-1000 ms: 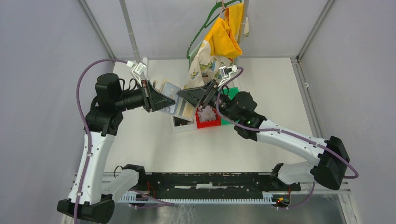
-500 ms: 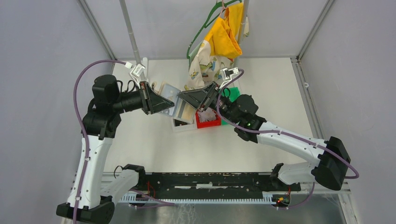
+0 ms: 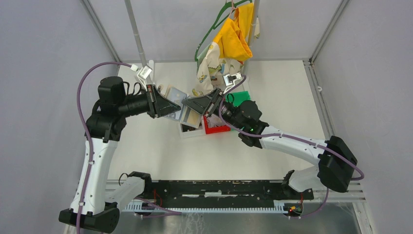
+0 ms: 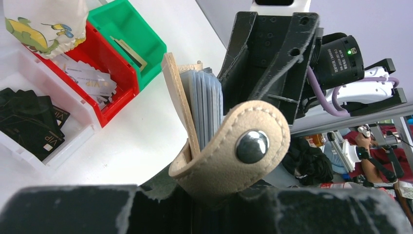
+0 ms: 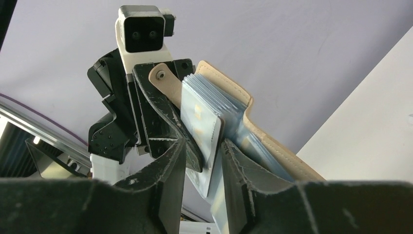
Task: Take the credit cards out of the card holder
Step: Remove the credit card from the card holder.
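The pull-out step looks to be in hand. The left gripper (image 3: 176, 107) is clamped on the card holder (image 4: 229, 156), held aloft with its clear sleeves (image 5: 221, 100) fanned toward the right gripper (image 5: 204, 148). That gripper's jaws stand narrow either side of one sleeved credit card (image 5: 203, 122); whether they pinch it cannot be told. Next it probably needs a firm pinch on the card alone, then a straight pull away from the left gripper.

The card holder (image 4: 214, 161) hangs over the bins (image 3: 216, 129) on the surface (image 3: 277, 107), with the left tool (image 3: 174, 107) on its left and the right tool (image 5: 202, 156) on its right.
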You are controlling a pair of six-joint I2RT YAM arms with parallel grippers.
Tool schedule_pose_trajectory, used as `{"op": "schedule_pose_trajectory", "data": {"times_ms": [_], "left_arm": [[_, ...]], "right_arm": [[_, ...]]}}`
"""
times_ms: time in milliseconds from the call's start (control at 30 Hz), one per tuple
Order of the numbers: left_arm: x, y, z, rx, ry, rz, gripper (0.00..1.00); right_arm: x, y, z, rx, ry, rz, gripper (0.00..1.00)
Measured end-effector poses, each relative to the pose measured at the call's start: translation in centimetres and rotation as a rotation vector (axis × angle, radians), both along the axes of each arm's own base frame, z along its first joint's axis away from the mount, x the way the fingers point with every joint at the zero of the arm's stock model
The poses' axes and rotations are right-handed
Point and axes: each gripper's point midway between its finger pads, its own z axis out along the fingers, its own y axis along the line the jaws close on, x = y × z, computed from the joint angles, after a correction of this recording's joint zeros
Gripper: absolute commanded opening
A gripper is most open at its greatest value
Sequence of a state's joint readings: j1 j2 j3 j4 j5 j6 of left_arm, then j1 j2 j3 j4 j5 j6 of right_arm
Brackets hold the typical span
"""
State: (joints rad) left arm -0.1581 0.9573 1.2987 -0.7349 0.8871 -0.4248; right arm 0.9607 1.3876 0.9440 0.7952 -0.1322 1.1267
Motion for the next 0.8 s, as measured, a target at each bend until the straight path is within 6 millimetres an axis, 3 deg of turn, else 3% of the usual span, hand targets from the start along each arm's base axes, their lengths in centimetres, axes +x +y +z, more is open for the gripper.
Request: {"op": "schedule_pose_trajectory", "data": {"times_ms": [233, 367, 567, 800], "left_arm": [[0.6, 0.5, -0.1, 0.021, -0.019, 0.028, 0.29], [0.6, 0.7, -0.4, 0.035, -0.028, 0.029, 0.37], [0.0, 0.3, -0.2, 0.022, -0.033, -0.015, 0.4], [-1.2, -0.5, 0.1, -0.009, -0.021, -0.096, 0.27]], "right_arm": [[1.2, 0.8, -1.1, 0.036, 0.064, 0.0, 0.16], [1.6, 1.3, -1.7, 0.045, 0.092, 0.002, 0.01], [1.4, 1.1, -1.7, 0.061, 0.1, 0.01, 0.0], [-0.5, -0.7, -1.7, 0.164, 0.087, 0.046, 0.0]]}}
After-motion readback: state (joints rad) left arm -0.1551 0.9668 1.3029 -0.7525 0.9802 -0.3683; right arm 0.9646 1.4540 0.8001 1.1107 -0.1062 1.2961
